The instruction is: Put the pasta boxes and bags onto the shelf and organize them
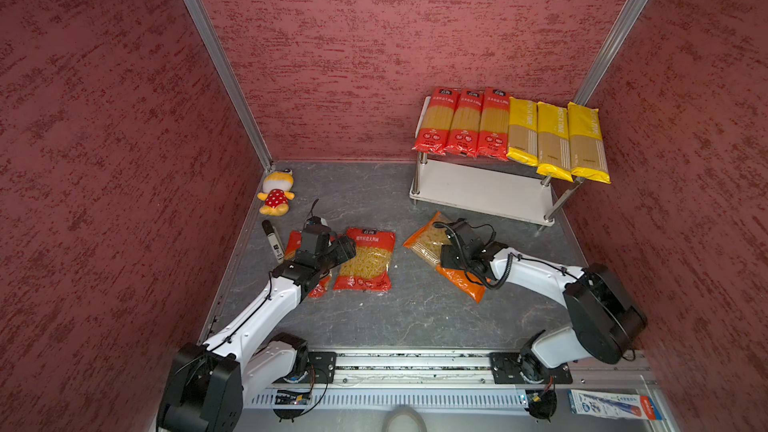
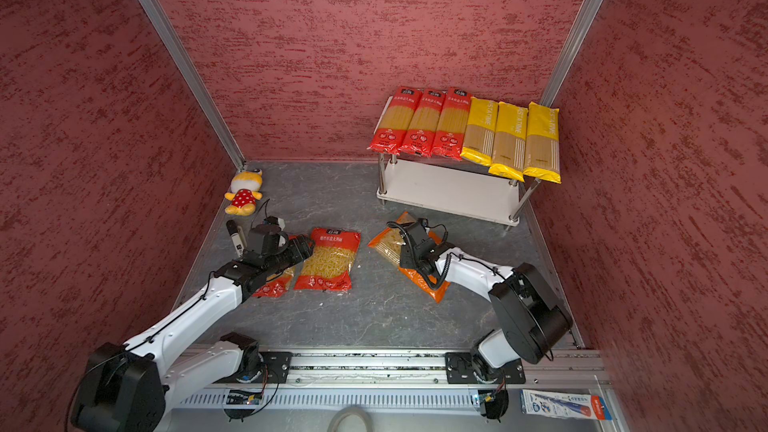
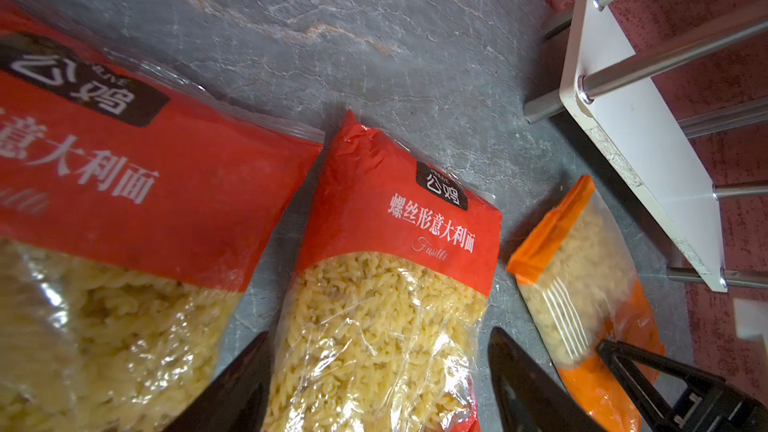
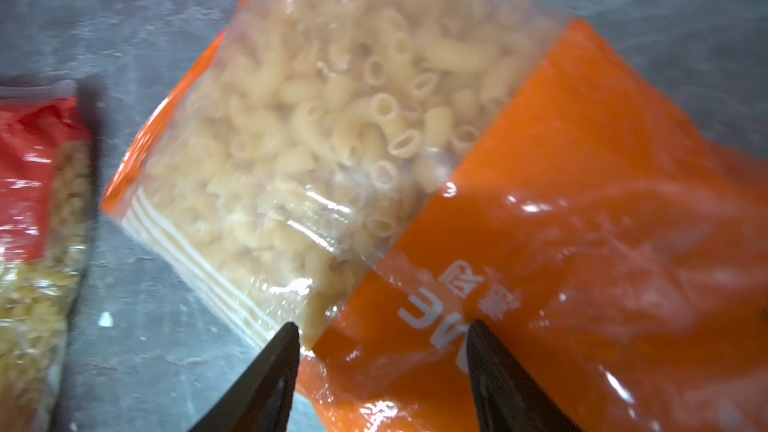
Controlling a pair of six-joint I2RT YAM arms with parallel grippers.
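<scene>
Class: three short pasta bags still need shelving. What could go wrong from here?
1. The yellow spaghetti bags overhang the shelf; an arm reaching underneath could knock them down.
2. The open right pincer may pinch only loose film on the orange bag, which could slip.
3. The open left pincer straddles a fusilli bag beside its twin; it might drag both.

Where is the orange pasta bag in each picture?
In a top view: the orange bag lies right of middle, in front of the shelf.
In a top view: the orange bag lies about mid-picture.
Left wrist: the orange bag lies between the red curly-pasta bag and the shelf.
Right wrist: the orange bag fills most of the picture.
Landmark: the red curly-pasta bag beside it.
</scene>
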